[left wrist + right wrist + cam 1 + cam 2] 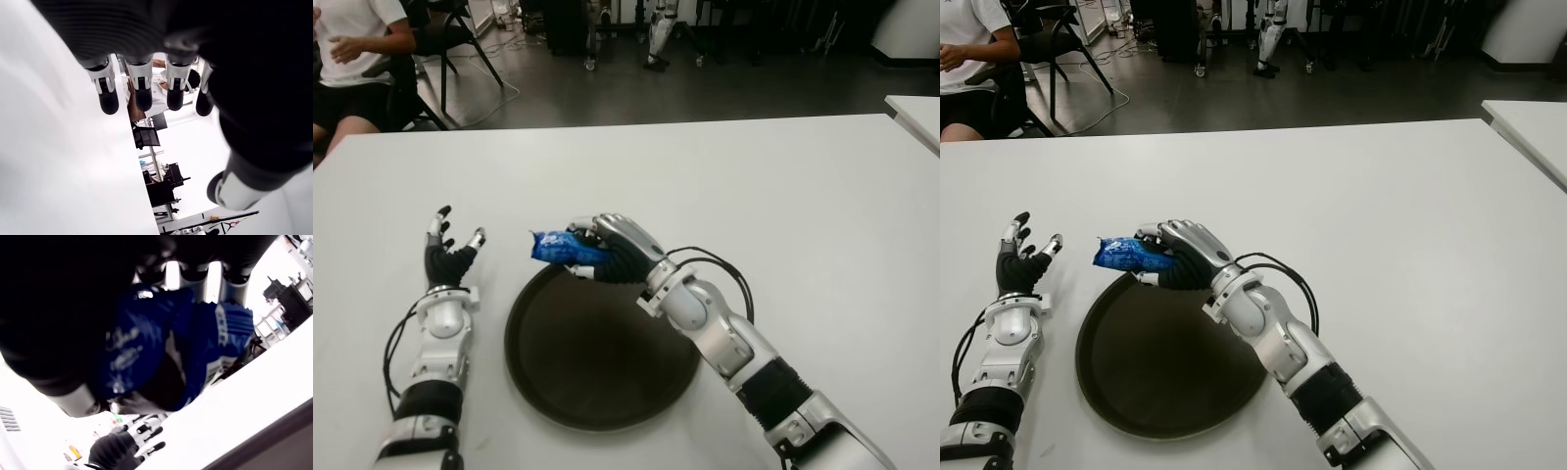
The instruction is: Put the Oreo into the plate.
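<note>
My right hand is shut on a blue Oreo packet, held just above the far rim of the dark round plate. The packet's crimped end sticks out to the left past the fingers. Up close in the right wrist view, the blue Oreo packet fills the palm under curled fingers. My left hand shows left of the plate over the white table, fingers spread and holding nothing.
A seated person and black chairs are beyond the table's far left corner. Another white table's corner shows at the far right. The dark floor lies behind.
</note>
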`<action>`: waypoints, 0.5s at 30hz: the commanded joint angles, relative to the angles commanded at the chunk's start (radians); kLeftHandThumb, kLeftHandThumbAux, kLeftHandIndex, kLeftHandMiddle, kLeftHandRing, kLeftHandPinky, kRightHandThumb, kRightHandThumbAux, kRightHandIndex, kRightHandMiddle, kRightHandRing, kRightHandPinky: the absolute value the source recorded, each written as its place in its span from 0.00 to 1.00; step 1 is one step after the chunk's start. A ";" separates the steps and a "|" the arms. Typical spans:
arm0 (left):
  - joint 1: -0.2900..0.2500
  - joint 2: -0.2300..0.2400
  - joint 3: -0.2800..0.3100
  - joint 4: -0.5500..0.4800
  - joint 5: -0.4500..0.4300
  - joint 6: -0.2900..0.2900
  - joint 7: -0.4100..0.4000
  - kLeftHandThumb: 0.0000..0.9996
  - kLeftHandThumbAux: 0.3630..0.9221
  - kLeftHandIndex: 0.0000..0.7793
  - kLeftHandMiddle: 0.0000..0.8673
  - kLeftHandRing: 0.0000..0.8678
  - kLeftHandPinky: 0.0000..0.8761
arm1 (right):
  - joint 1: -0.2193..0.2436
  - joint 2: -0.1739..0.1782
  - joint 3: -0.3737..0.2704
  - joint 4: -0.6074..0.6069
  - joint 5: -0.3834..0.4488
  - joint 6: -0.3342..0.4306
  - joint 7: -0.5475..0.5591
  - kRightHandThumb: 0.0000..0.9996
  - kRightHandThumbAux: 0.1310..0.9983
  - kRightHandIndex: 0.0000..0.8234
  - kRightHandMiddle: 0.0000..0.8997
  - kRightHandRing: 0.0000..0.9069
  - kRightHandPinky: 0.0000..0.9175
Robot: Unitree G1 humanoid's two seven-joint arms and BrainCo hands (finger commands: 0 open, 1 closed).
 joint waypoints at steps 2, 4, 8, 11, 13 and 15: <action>0.000 0.001 0.000 0.002 0.000 -0.003 -0.001 0.02 0.69 0.02 0.01 0.00 0.00 | -0.006 -0.005 0.003 0.007 -0.003 -0.003 0.006 0.71 0.68 0.53 0.90 0.89 0.86; 0.000 0.001 0.000 0.005 0.000 -0.006 -0.001 0.02 0.69 0.02 0.01 0.00 0.00 | -0.009 -0.009 0.005 0.009 -0.007 -0.004 0.011 0.71 0.68 0.53 0.90 0.89 0.86; 0.000 0.002 -0.003 0.008 0.006 -0.008 0.003 0.01 0.69 0.02 0.01 0.00 0.00 | -0.017 -0.020 0.009 0.016 -0.013 -0.010 0.024 0.71 0.68 0.53 0.90 0.89 0.86; 0.001 0.002 -0.004 0.006 0.009 -0.006 0.005 0.00 0.70 0.01 0.01 0.00 0.00 | -0.018 -0.024 0.009 0.014 -0.017 -0.009 0.033 0.71 0.68 0.53 0.90 0.89 0.86; 0.001 0.004 -0.005 0.005 0.011 -0.005 0.006 0.00 0.71 0.01 0.01 0.00 0.00 | -0.019 -0.029 0.011 0.010 -0.024 -0.003 0.041 0.71 0.68 0.53 0.90 0.89 0.87; 0.001 0.005 -0.005 0.006 0.013 -0.003 0.008 0.00 0.70 0.02 0.02 0.00 0.00 | -0.022 -0.036 0.014 0.009 -0.036 0.001 0.046 0.71 0.68 0.53 0.90 0.89 0.87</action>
